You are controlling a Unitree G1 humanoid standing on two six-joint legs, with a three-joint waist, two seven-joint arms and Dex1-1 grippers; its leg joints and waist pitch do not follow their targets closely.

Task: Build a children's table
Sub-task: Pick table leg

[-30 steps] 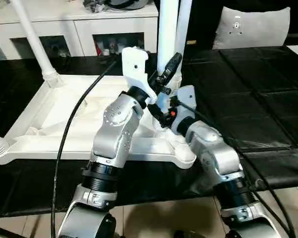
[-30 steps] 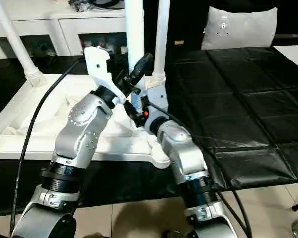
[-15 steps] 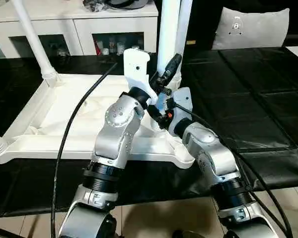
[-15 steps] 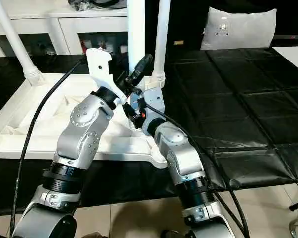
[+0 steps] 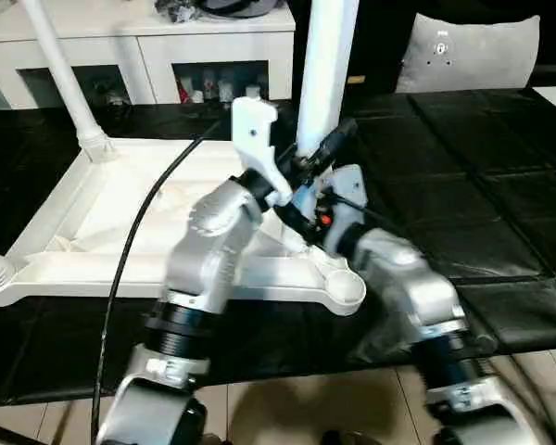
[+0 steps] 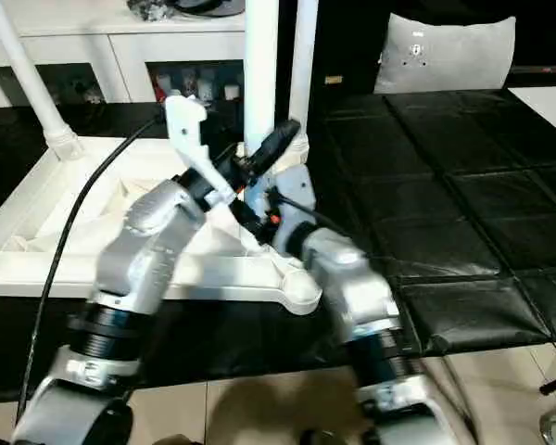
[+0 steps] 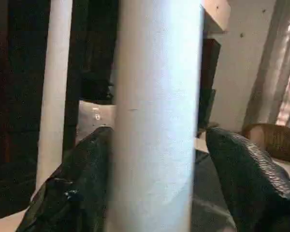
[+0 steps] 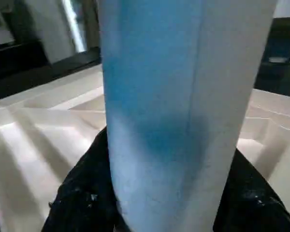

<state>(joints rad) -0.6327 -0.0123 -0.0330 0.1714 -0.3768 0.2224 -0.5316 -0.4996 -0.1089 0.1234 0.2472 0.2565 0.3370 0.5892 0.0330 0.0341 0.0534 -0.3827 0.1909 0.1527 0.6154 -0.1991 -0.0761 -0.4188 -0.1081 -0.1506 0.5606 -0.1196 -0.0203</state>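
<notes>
Right gripper [image 8: 169, 203]: clamped on leg [image 5: 326, 74] | left gripper [image 7: 154, 193]: apart around it | leg: upright

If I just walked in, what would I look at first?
Probably the two silver robot arms meeting in the middle around a tall white table leg that stands straight up. The left gripper and the right gripper both reach to it, the left one higher up. Under them lies the big white table top, upside down on a black mat, with another leg standing at its far left corner.
</notes>
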